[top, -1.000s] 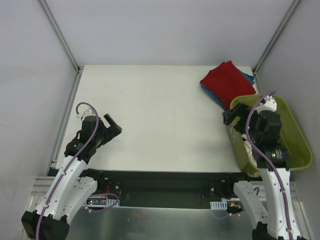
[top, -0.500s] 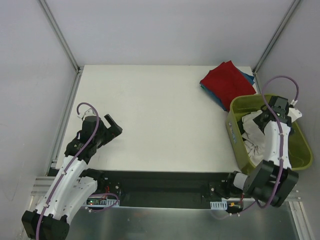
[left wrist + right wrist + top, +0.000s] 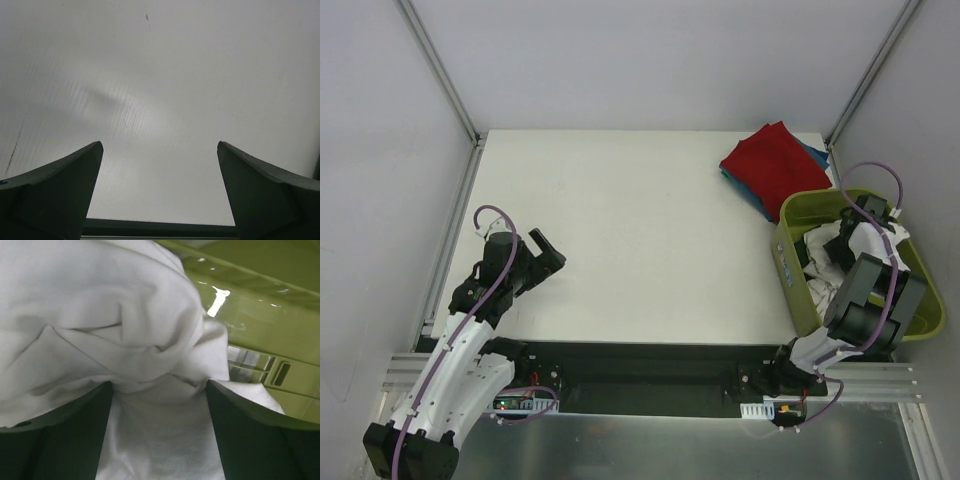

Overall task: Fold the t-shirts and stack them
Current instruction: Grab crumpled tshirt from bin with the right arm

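Observation:
A crumpled cream-white t-shirt lies in the olive-green basket. In the right wrist view the white cloth fills most of the frame. My right gripper is down inside the basket. It is open, with its fingers pressed into the white cloth on either side of a fold. A folded red t-shirt lies on a folded teal-blue one at the table's far right corner. My left gripper is open and empty above the table's left side.
The basket stands at the table's right edge, just in front of the folded stack; its inner wall is close beyond the right fingers. Only bare white table shows under the left gripper. Metal frame posts stand at the back corners.
My right arm has swung from the basket's left wall to over the basket and lowered the gripper into the white shirt. The left arm has not moved.

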Robot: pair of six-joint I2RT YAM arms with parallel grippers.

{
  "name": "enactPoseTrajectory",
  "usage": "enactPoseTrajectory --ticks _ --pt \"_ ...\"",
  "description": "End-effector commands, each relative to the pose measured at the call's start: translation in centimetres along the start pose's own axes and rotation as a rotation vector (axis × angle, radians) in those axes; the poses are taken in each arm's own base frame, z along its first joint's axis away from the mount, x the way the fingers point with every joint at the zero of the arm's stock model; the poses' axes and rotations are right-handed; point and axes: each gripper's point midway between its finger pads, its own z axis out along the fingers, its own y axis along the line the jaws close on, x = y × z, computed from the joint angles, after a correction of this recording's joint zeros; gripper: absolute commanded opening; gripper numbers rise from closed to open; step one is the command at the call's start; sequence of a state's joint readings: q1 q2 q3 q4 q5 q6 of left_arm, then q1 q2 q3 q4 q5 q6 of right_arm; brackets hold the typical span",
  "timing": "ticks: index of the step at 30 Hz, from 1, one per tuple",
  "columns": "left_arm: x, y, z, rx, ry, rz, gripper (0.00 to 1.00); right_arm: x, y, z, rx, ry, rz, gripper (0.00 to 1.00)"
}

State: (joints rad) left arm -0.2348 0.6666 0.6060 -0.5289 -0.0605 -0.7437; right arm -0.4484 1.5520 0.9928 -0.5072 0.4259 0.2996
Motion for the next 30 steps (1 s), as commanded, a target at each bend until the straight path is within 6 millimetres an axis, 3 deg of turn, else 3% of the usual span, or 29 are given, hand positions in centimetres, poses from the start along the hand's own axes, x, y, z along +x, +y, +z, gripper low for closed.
enactPoseTrajectory --ticks 1,2,4,5,10,14,17,20,22,25,28,29,30 --pt "-0.7 -1.3 -0.7 0.063 -0.023 0.009 0.99 -0.7 1.4 0.7 -0.062 -0.022 0.052 0.72" --pt "-0.6 -1.4 -0.8 0.073 -0.02 0.009 0.99 -0.4 1.5 0.9 -0.069 -0.024 0.053 0.56" --pt "-0.5 -1.5 -1.0 0.085 -0.023 0.005 0.99 -0.9 2.1 0.5 -0.123 -0.047 0.074 0.39" --pt "-0.4 -1.7 -1.2 0.099 -0.02 0.006 0.99 -0.9 2.2 0.3 -0.138 -0.052 0.078 0.25" --pt "0.3 -1.7 -1.7 0.127 -0.007 -0.001 0.99 -3.0 1.7 -4.7 -0.24 -0.122 0.084 0.01" --pt "0.1 -1.8 -1.9 0.128 -0.012 -0.004 0.99 -7.2 -0.3 -12.3 -0.329 -0.324 0.123 0.01" --pt "0.0 -1.6 -1.6 0.11 -0.011 -0.005 0.99 -8.6 -1.5 -17.2 -0.415 -0.431 0.164 0.01" --pt "0.3 -1.6 -1.4 0.106 0.01 0.005 0.99 -9.7 -2.4 -21.2 -0.482 -0.507 0.186 0.01" --pt "0.4 -1.4 -1.2 0.094 0.016 0.006 0.99 -9.7 -2.8 -22.0 -0.478 -0.504 0.172 0.01" --pt "0.0 -1.6 -1.3 0.095 0.002 0.004 0.99 -10.4 -1.7 -25.0 -0.591 -0.528 0.131 0.01" --pt "-0.2 -1.9 -1.4 0.101 0.0 -0.004 0.99 -10.7 0.8 -31.0 -0.848 -0.546 0.041 0.01" --pt "-0.1 -1.9 -1.3 0.098 0.01 -0.004 0.99 -10.5 1.7 -34.3 -0.975 -0.553 0.007 0.01" --pt "0.1 -1.7 -1.2 0.092 0.016 0.002 0.99 -10.6 2.2 -36.3 -1.047 -0.574 -0.01 0.01"
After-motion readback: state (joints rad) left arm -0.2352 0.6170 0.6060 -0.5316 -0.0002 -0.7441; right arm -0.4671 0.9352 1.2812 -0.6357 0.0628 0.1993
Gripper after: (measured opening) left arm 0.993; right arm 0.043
